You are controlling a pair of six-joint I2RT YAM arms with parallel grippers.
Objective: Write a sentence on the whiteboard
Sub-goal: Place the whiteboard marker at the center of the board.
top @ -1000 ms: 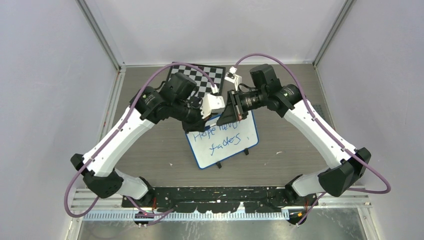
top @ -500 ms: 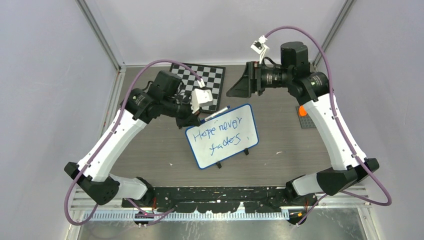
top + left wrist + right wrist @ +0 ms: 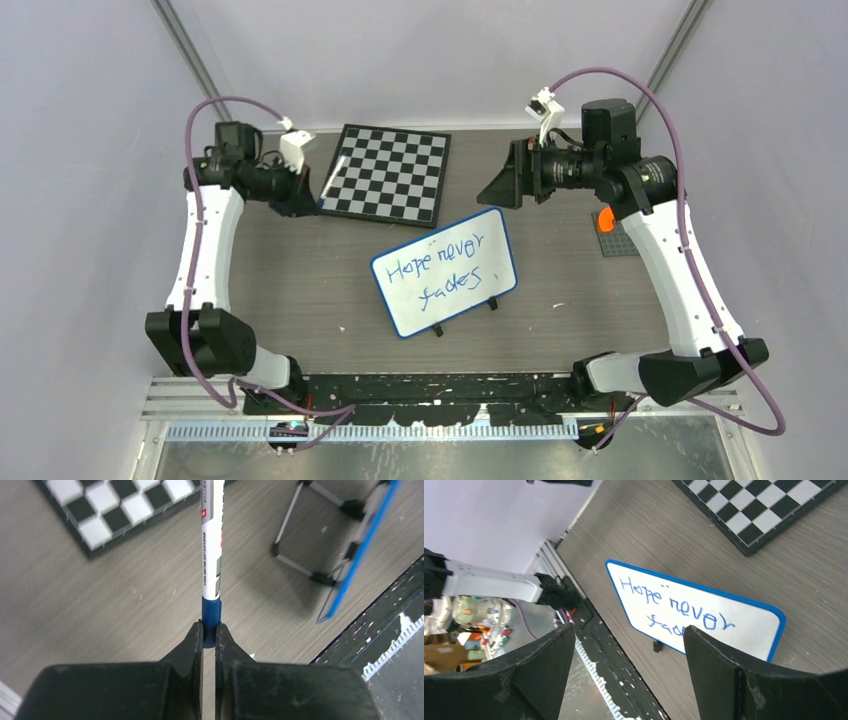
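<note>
Grey wood-grain counter (image 3: 290, 270), pale lilac walls on three sides, aluminium frame posts in the back corners. A black rail runs along the near edge with both arm bases on it. Purple cables loop over each arm.

The whiteboard (image 3: 445, 270) stands mid-counter on small black feet, tilted, with a blue rim. It sits nearer than the chessboard (image 3: 388, 172) and apart from it. The sentence (image 3: 437, 268) is in blue marker on two lines: "Hope never" above, "fades" below. The right wrist view shows "Hope never" clearly, the lower line half hidden behind a finger. A small orange piece (image 3: 604, 219) sits on a grey plate at the right side.

The left arm reaches up the left side, wrist turned right toward the chessboard. The left fingers (image 3: 199, 639) are pinched narrow on the blue end of a white marker (image 3: 211, 545), whose far end is over the chessboard's left edge. There is a red logo and print on the barrel, too blurred to read.

The right arm is raised, elbow high, wrist pointing left above the counter right of the chessboard. The right fingers (image 3: 503, 183) are wide apart with nothing between them.
</note>
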